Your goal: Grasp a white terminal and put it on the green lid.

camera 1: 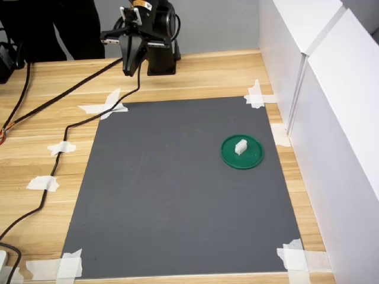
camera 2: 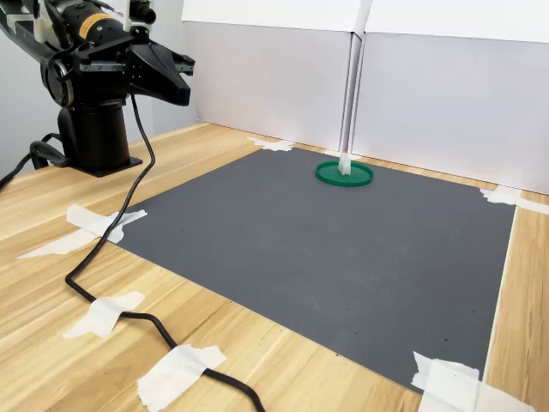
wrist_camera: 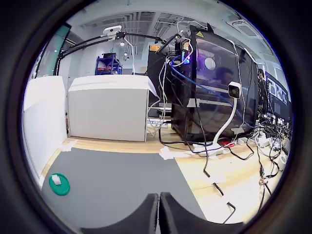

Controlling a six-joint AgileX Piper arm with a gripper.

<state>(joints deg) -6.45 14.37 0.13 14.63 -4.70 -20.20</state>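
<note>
Sitting on the green lid (camera 1: 242, 152) already, the white terminal (camera 1: 240, 146) stands just off the disc's centre, right of middle in the first exterior view and upper centre in the second exterior view. Long axis: slightly elongated block, seemingly on end; I cannot read the stepped end at this size.

The gripper (camera 1: 131, 53) hangs well apart from it, at the upper left of the first exterior view, just in front of the arm's base (camera 1: 161, 59) and above bare wood. Wrist view shows the two fingers (wrist_camera: 151, 214) pressed together, nothing between them. From the claw, the lid lies far across the grey mat (camera 1: 177, 201), toward the white panels (camera 1: 331, 118).

Judgement: placement looks done; I see no further move needed on the terminal.

Surface: grey mat taped at its corners to a wooden table (camera 1: 35, 148); a black cable (camera 1: 53, 171) runs along the left edge of the first exterior view. Room: wrist view shows a white box and a cabled equipment rack beyond the table.
</note>
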